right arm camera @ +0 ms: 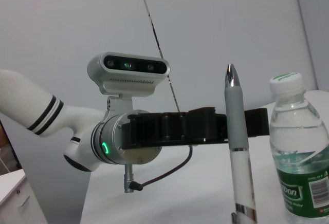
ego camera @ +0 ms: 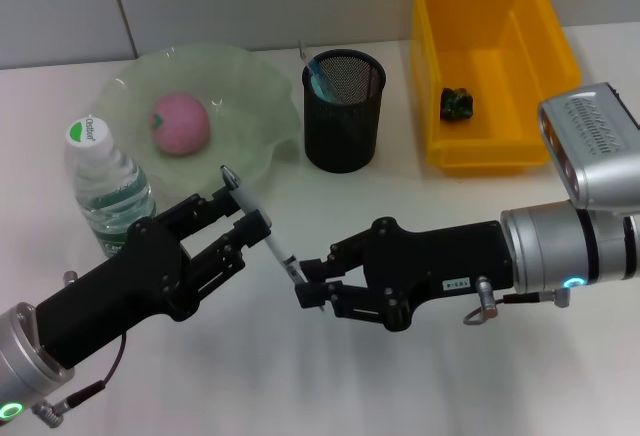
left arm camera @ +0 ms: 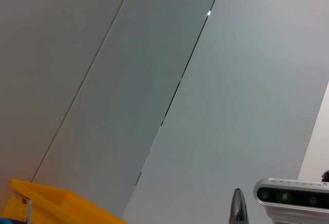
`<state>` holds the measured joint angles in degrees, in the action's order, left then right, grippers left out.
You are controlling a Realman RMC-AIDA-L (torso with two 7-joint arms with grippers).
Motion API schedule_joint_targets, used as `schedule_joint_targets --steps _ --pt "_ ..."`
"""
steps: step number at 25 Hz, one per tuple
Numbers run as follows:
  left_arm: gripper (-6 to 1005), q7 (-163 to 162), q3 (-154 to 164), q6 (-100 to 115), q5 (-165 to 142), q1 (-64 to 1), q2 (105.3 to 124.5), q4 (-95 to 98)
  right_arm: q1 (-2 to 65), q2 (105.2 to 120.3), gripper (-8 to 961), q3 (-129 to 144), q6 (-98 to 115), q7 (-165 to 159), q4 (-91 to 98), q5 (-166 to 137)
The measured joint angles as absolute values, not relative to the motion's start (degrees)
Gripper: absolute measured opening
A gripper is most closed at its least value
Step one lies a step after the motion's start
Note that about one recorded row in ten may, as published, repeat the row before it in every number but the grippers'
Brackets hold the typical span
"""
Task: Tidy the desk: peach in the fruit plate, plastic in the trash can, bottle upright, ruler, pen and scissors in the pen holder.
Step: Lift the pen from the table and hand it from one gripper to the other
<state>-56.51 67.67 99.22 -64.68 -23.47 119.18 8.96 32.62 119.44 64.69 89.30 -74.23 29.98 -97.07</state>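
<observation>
Both grippers meet at the centre of the head view, and the pen [ego camera: 262, 236] runs between them. The left gripper [ego camera: 248, 228], coming in from the lower left, has its black fingers still closing on the pen's upper half, near the grey rubber grip. The right gripper [ego camera: 308, 289], reaching in from the right edge, pinches the pen's lower end. The pen hangs tilted above the white table [ego camera: 420, 386], silver tip pointing to the upper left; in the right wrist view it shows a white barrel, a matte grey sleeve and a shiny metal cone.

At the left edge stands the bottle [ego camera: 105, 186], upright, clear ribbed plastic with a white cap and green label. Behind it, in the upper left, the fruit plate [ego camera: 250, 106] is pale green glass with a wavy rim, and the round pink peach [ego camera: 180, 123] sits inside it. Just right of the plate is the pen holder [ego camera: 343, 121], a black mesh cylinder with something blue sticking up in it. In the upper right, the trash can [ego camera: 540, 36] is a smooth yellow plastic bin holding a dark crumpled piece of plastic [ego camera: 459, 103].
</observation>
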Motion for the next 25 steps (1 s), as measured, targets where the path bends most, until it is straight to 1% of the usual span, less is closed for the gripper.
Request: schedule_joint_targets --steps 5,13,25 --pt "491 -56.51 67.69 99.26 -64.79 -23.47 119.18 8.96 32.71 119.44 177 64.69 89.21 -73.74 29.51 -97.07" --pt "408 -56.51 68.36 99.27 -64.75 -23.6 119.18 8.96 32.91 119.44 177 64.69 89.18 -73.58 28.82 -97.07" --pt "325 -56.51 68.38 99.6 -64.82 -23.8 119.18 8.97 33.36 119.48 178 64.77 89.04 -73.56 28.29 -97.31"
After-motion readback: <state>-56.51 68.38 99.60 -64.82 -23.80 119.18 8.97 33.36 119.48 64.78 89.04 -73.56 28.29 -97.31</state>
